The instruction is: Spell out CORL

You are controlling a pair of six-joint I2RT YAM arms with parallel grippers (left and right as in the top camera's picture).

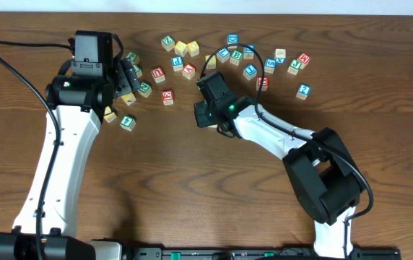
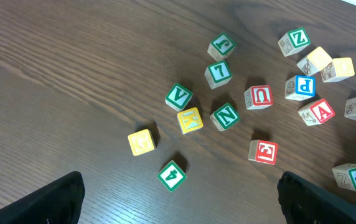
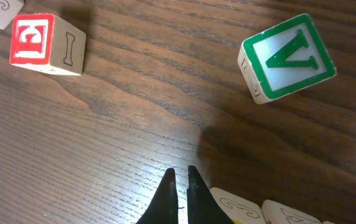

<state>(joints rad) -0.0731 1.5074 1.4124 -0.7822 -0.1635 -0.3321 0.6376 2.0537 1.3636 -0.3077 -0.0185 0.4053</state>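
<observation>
Small wooden letter cubes lie scattered across the back of the table. Two yellow-topped cubes (image 1: 181, 48) (image 1: 193, 49) sit side by side at the back. They also show in the left wrist view (image 2: 319, 59) (image 2: 343, 67). Blue- and green-lettered cubes (image 1: 236, 58) cluster behind the right arm, too small to read, so I cannot pick out R or L. My left gripper (image 1: 125, 78) (image 2: 187, 205) hangs open and empty above a green 4 cube (image 2: 172, 175). My right gripper (image 1: 201, 115) (image 3: 181, 171) is shut on nothing, low over bare wood.
Near the left gripper lie green V (image 2: 178, 96), N (image 2: 224, 116) and 7 (image 2: 218, 73), red U (image 2: 258, 97), red E (image 2: 263, 152) (image 3: 32, 37) and two yellow cubes (image 2: 142, 142). Another green V (image 3: 287, 57) and pale cubes (image 3: 240, 208) lie close to the right fingers.
</observation>
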